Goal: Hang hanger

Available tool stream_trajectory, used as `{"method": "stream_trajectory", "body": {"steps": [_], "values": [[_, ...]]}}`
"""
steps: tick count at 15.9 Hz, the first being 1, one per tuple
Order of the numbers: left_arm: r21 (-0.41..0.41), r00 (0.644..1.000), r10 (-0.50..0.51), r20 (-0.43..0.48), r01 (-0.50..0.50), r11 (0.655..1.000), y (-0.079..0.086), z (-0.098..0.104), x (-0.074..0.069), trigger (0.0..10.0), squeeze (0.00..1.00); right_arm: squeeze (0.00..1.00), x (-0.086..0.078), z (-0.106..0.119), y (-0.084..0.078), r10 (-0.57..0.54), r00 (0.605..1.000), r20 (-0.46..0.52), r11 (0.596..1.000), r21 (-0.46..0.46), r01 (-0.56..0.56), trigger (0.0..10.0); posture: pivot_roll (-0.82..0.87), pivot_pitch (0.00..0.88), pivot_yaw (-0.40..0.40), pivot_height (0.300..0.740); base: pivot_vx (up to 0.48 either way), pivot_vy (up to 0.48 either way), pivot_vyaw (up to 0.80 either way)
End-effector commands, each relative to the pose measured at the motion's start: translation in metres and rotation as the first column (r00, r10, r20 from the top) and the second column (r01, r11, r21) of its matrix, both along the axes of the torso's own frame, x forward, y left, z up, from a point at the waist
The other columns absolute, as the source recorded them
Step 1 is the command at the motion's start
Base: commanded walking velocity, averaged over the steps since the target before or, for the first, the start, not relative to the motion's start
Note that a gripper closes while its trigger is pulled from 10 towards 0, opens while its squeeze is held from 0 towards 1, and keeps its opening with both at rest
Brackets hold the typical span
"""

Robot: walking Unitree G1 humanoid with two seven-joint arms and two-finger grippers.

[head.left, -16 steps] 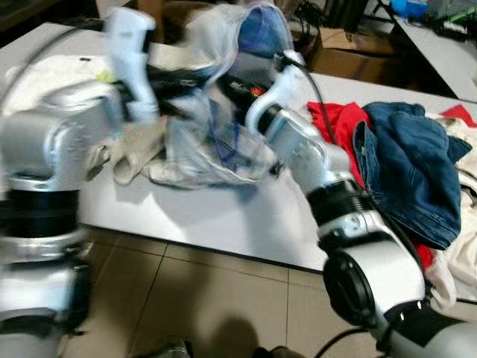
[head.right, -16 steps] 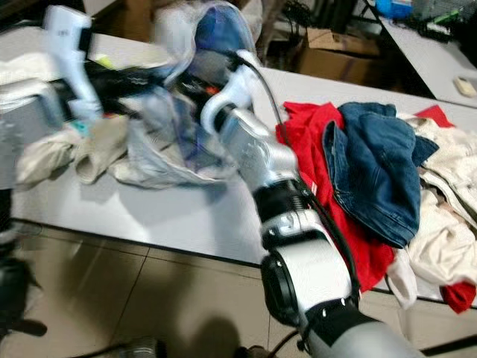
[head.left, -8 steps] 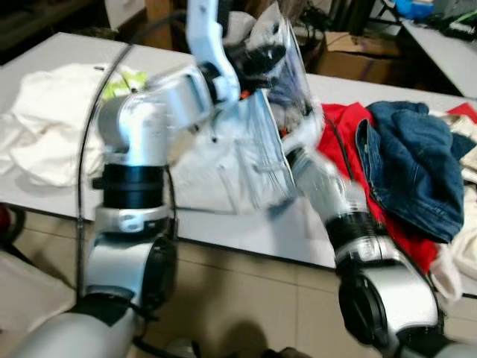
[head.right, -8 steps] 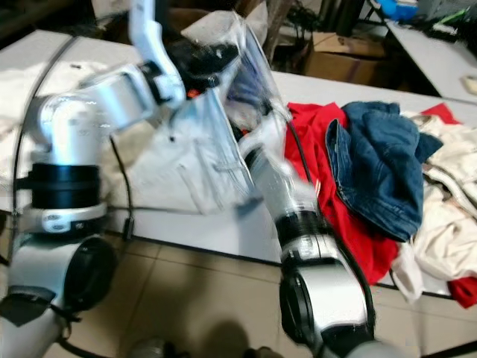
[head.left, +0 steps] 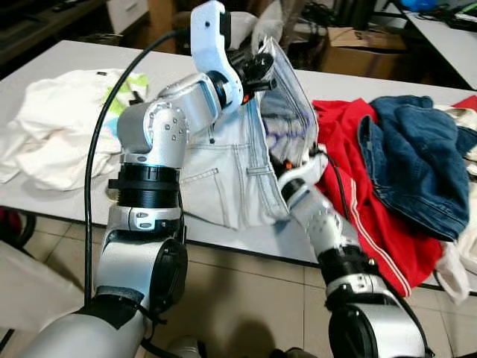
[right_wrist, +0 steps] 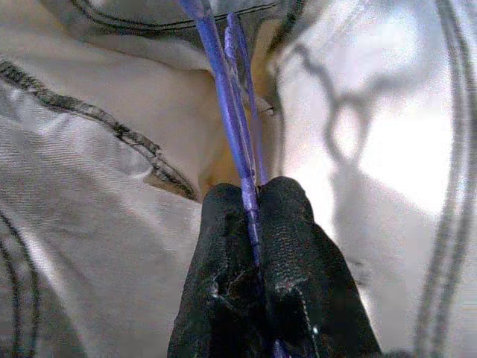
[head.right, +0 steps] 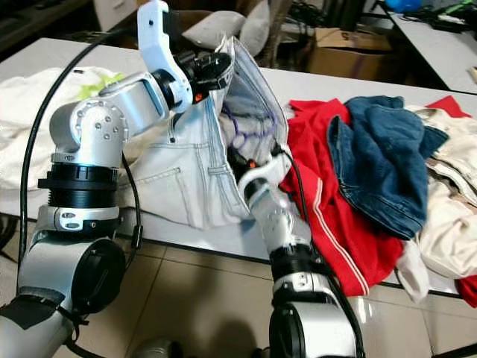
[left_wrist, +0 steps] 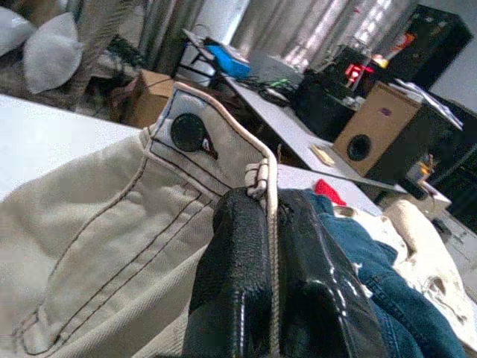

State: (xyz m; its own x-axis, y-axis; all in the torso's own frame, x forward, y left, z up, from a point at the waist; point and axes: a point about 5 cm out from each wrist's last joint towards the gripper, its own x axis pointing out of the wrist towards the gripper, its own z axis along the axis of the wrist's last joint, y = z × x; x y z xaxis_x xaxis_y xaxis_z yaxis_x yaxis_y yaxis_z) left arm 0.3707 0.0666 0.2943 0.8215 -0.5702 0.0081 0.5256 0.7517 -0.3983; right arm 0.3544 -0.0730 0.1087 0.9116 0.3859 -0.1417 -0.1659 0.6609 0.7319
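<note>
Left gripper (left_wrist: 272,224) is raised over the white table (head.left: 67,67), its fingers pressed together on the waistband edge of the pale jeans (head.left: 223,175), which hang from it down to the tabletop. Just below and to its right, the right gripper (right_wrist: 253,201) is pushed inside the opened waist and clamped on the purple hanger (right_wrist: 231,112), whose upper part is hidden within the denim. Beyond the right gripper lie a red garment (head.left: 358,171) and a blue denim garment (head.left: 425,164), partly cut off at the frame edge.
</note>
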Motion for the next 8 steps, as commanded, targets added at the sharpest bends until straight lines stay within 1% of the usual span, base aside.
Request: {"method": "stream_trajectory", "body": {"steps": [1, 2, 3, 5, 6, 7, 8], "values": [[-0.028, 0.996, 0.023, 0.083, -0.021, 0.999, -0.001, 0.023, -0.001, 0.0, 0.0, 0.0, -0.008, -0.02, -0.002, -0.031, 0.996, -0.078, 0.998, -0.048, 0.027, 10.0, 0.02, 0.0, 0.018, 0.74, 0.0, 0.0, 0.0], [-0.032, 0.995, 0.03, 0.093, -0.027, 0.999, 0.0, 0.026, 0.0, 0.0, 0.0, 0.0, -0.01, -0.026, -0.007, -0.063, 0.993, -0.103, 0.996, -0.066, 0.056, 10.0, 0.02, 0.0, 0.015, 0.74, 0.0, 0.0, 0.0], [-0.023, 0.992, 0.058, 0.109, -0.056, 0.998, 0.007, 0.029, 0.002, 0.0, 0.0, 0.0, -0.01, -0.028, -0.012, -0.089, 0.99, -0.114, 0.994, -0.074, 0.081, 10.0, 0.02, 0.0, 0.014, 0.74, 0.0, 0.0, 0.0], [0.019, 0.979, 0.151, 0.137, -0.155, 0.988, 0.028, 0.032, 0.012, 0.0, 0.0, 0.0, -0.009, -0.024, -0.022, -0.119, 0.986, -0.118, 0.991, -0.08, 0.11, 10.0, 0.03, 0.0, 0.005, 0.74, 0.0, 0.0, 0.0], [0.059, 0.97, 0.187, 0.159, -0.198, 0.978, 0.037, 0.031, 0.017, 0.0, 0.0, 0.0, -0.009, -0.021, -0.024, -0.118, 0.986, -0.113, 0.991, -0.082, 0.11, 10.0, 0.03, 0.0, 0.001, 0.74, 0.0, 0.0, 0.0], [0.125, 0.952, 0.242, 0.188, -0.268, 0.955, 0.054, 0.029, 0.025, 0.0, 0.0, 0.0, -0.012, -0.015, -0.028, -0.115, 0.988, -0.102, 0.99, -0.091, 0.106, 10.0, 0.03, 0.0, 0.0, 0.74, 0.0, 0.0, 0.0], [0.198, 0.935, 0.283, 0.214, -0.325, 0.925, 0.068, 0.022, 0.032, 0.0, 0.0, 0.0, -0.016, -0.01, -0.031, -0.117, 0.988, -0.104, 0.99, -0.095, 0.108, 10.0, 0.03, 0.0, -0.001, 0.74, 0.0, 0.0, 0.0]]}}
